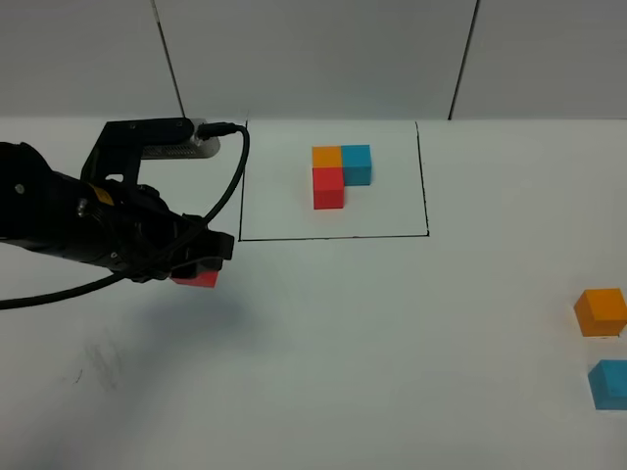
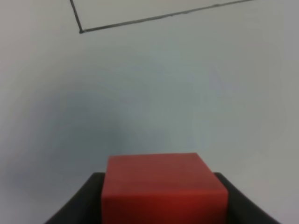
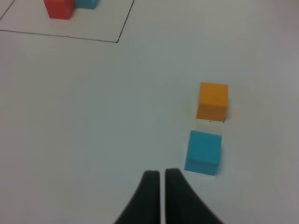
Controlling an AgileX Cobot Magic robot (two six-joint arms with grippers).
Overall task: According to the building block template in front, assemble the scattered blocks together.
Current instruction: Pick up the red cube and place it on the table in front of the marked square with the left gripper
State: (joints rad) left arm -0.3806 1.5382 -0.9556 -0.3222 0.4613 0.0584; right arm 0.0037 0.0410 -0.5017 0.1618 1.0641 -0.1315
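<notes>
The template is an L of orange, cyan-blue and red cubes inside a black-line rectangle at the back middle; its red cube also shows in the right wrist view. My left gripper is shut on the loose red cube and holds it above the table, just left of the frame's front-left corner. The loose orange cube and loose cyan-blue cube sit at the far right, a small gap between them. My right gripper is shut and empty, just short of the cyan-blue cube, with the orange cube beyond.
The black frame line runs across the left wrist view ahead of the held cube. A black cable loops from the left arm's camera mount. Faint pencil-like marks lie on the white table at front left.
</notes>
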